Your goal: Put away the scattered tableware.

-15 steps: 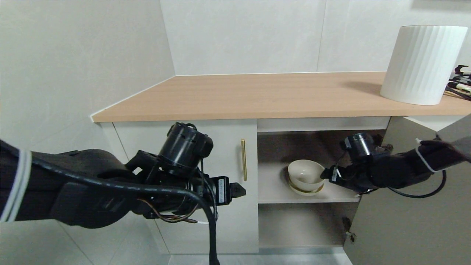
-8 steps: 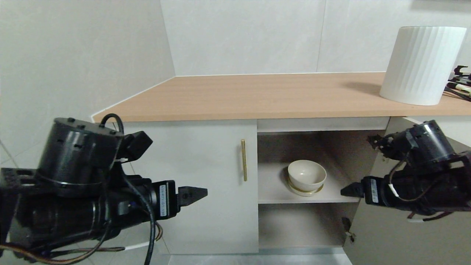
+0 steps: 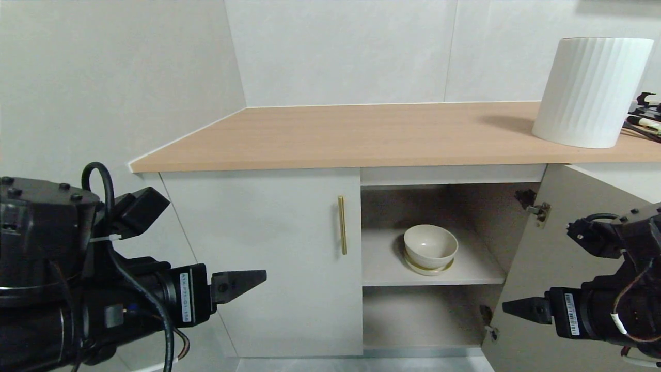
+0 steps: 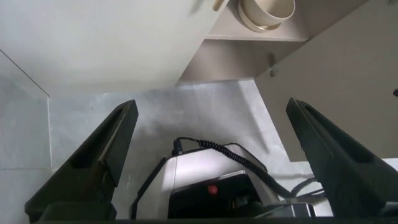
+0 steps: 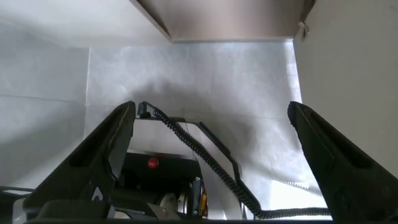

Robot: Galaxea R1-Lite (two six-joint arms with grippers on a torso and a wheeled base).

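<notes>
A cream bowl (image 3: 430,246) sits on a gold-rimmed saucer (image 3: 428,268) on the middle shelf (image 3: 382,266) of the open cabinet. The bowl (image 4: 268,12) also appears in the left wrist view, far beyond the fingers. My left gripper (image 3: 256,278) hangs low in front of the closed door, open, with nothing between its fingers (image 4: 99,158). My right gripper (image 3: 510,306) is low beside the open door, well clear of the bowl. It is open and empty too, its fingers (image 5: 96,158) spread wide over the floor.
A tall white ribbed container (image 3: 592,91) stands on the wooden countertop (image 3: 361,135) at the right, with dark utensils (image 3: 643,120) behind it. The left door (image 3: 289,258) is closed, with a gold handle (image 3: 341,225). The right door (image 3: 547,289) swings open. The lower shelf (image 3: 423,316) is bare.
Both arms have drawn back and up from the cabinet. The right gripper has left the bowl's side on the shelf; the bowl and saucer stay put.
</notes>
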